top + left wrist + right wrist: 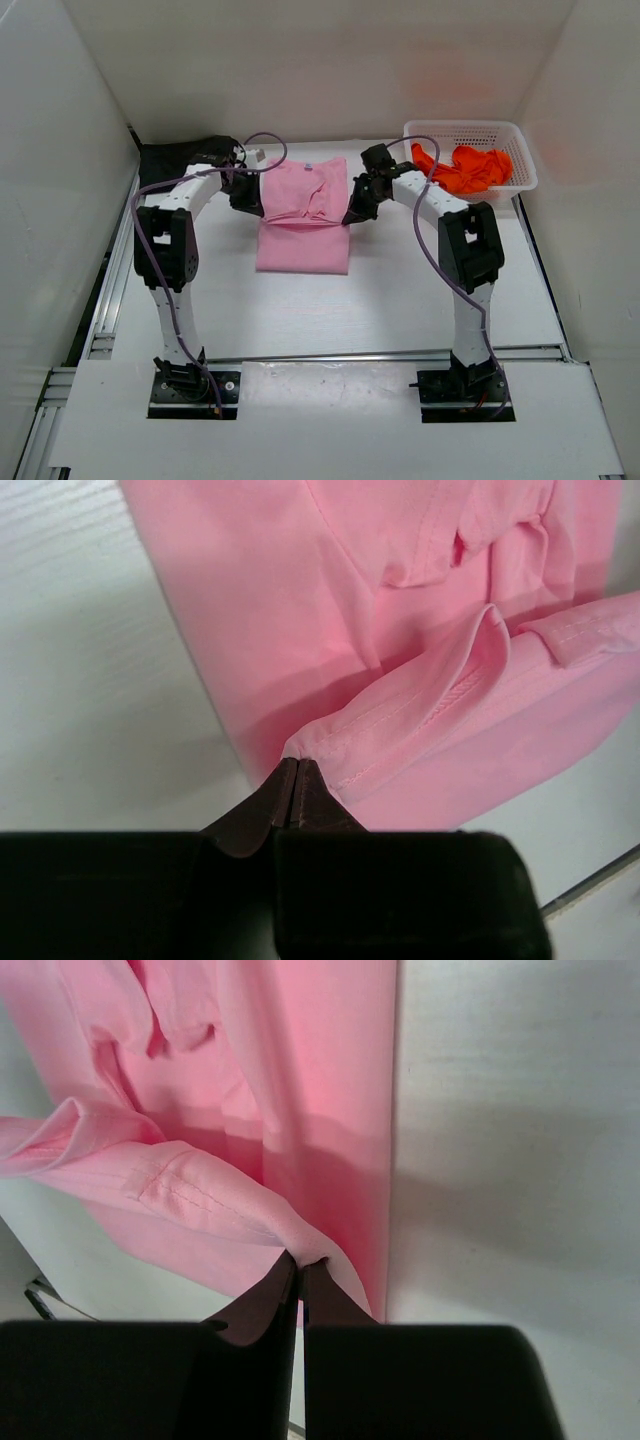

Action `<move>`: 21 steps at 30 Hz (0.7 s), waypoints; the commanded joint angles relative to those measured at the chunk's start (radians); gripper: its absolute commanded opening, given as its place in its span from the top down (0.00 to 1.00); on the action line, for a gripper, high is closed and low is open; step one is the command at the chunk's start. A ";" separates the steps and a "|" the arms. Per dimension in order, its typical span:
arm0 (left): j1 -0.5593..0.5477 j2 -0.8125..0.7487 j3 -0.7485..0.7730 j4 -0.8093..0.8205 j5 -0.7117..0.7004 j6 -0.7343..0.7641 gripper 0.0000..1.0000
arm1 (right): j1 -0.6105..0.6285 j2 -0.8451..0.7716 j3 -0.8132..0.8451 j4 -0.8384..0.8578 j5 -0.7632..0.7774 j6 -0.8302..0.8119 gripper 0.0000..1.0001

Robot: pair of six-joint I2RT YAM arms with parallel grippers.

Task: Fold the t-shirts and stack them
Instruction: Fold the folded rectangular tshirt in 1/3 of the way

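The light pink t-shirt (303, 215) lies on the table centre, partly folded, its middle lifted in a fold. My left gripper (250, 203) is shut on the shirt's left edge; in the left wrist view (297, 763) the pink hem (420, 715) runs out from the closed tips. My right gripper (353, 215) is shut on the shirt's right edge, shown in the right wrist view (300, 1258) with the pink fold (180, 1190) held above the flat layer. The black t-shirt (172, 160) lies at the back left. The orange-red t-shirt (468, 167) sits crumpled in the basket.
A white mesh basket (520, 150) stands at the back right corner. White walls enclose the table on the left, back and right. Purple cables loop from both arms over the back of the table.
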 commanded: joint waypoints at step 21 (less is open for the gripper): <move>0.075 -0.038 0.246 0.006 -0.157 0.008 0.40 | -0.042 -0.103 0.002 -0.003 0.050 -0.097 0.54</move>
